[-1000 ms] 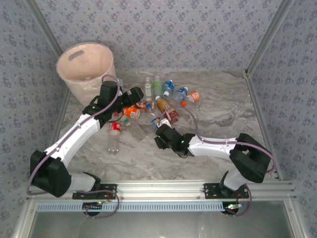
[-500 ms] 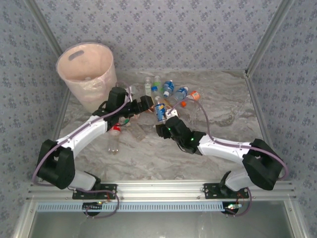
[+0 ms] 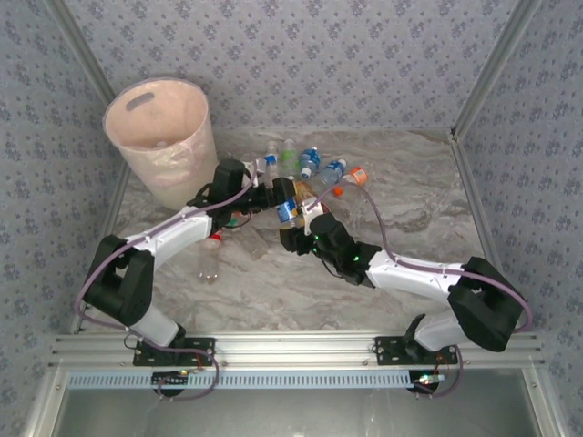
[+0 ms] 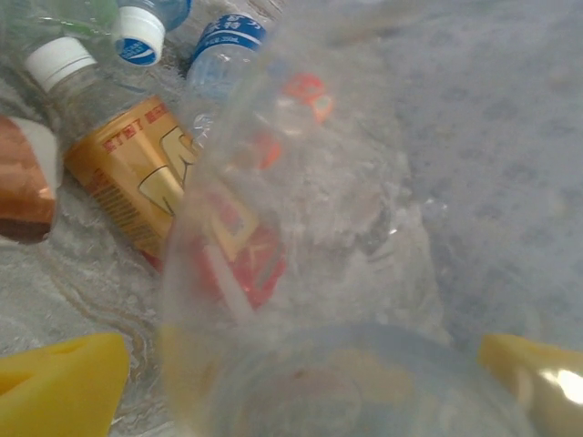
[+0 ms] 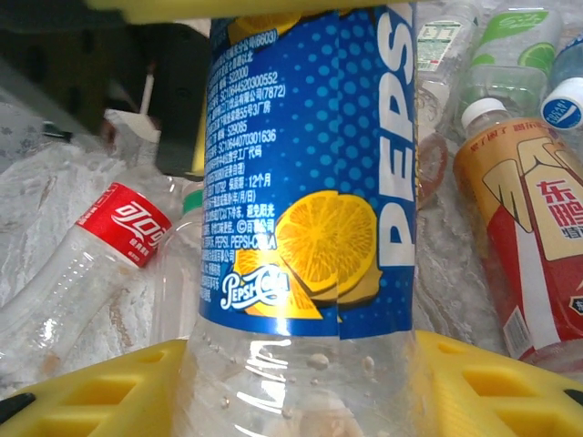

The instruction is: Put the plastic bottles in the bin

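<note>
Pinch of the right gripper (image 5: pixel 296 382) is applied beside the label of the blue-labelled clear plastic bottle (image 5: pixel 310 182), judged light, crushable.

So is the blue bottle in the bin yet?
Out. The right gripper holds the blue bottle above the table, well apart from the pink bin.

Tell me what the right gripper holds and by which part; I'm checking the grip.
The right gripper holds the blue-labelled Pepsi bottle, jaws clamped on its clear body just below the label.
</note>
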`<action>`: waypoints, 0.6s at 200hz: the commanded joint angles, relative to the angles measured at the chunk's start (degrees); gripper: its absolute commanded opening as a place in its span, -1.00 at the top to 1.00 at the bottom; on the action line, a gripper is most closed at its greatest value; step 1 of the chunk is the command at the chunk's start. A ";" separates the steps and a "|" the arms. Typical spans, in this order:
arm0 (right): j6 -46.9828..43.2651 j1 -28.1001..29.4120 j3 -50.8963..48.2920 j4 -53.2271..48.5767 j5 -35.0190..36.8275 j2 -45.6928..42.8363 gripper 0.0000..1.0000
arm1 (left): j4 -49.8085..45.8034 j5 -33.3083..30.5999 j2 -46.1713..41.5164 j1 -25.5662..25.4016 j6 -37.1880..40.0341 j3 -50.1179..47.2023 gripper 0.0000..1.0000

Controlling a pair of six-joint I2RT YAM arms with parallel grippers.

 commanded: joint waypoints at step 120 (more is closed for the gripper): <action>-2.88 -2.23 -0.01 4.55 -12.00 -2.33 -0.55 | 4.03 -0.24 -1.68 -0.83 3.49 1.01 -0.13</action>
